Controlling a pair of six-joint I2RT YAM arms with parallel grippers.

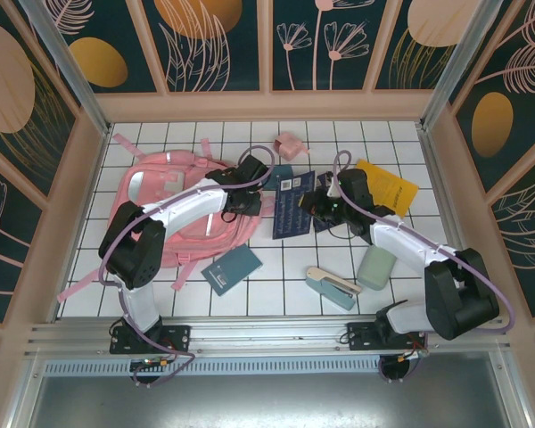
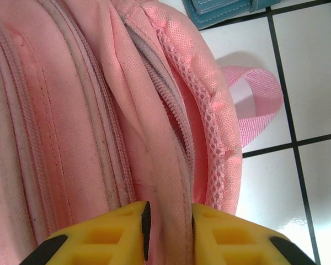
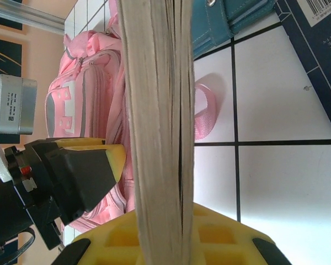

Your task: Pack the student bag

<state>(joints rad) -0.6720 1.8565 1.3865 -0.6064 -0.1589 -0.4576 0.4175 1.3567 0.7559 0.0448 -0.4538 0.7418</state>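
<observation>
The student bag (image 1: 174, 214), a large pink backpack, lies flat on the left of the tiled table. My left gripper (image 1: 250, 192) is at its right edge. In the left wrist view it (image 2: 168, 232) is closing on a fold of pink fabric (image 2: 154, 138) beside the zipper. My right gripper (image 1: 324, 205) is shut on a dark blue book (image 1: 294, 205) just right of the bag. In the right wrist view the book's pale page edges (image 3: 154, 110) run upright between the yellow fingers (image 3: 220, 237), with the bag (image 3: 83, 94) and the left gripper's fingers (image 3: 71, 176) behind.
A teal notebook (image 1: 232, 268), a stapler (image 1: 332, 287) and a green case (image 1: 374, 267) lie toward the front. A yellow booklet (image 1: 388, 187) and a small pink pouch (image 1: 292, 145) lie at the back. A teal wallet (image 2: 220, 8) and the bag's strap loop (image 2: 259, 105) are close by.
</observation>
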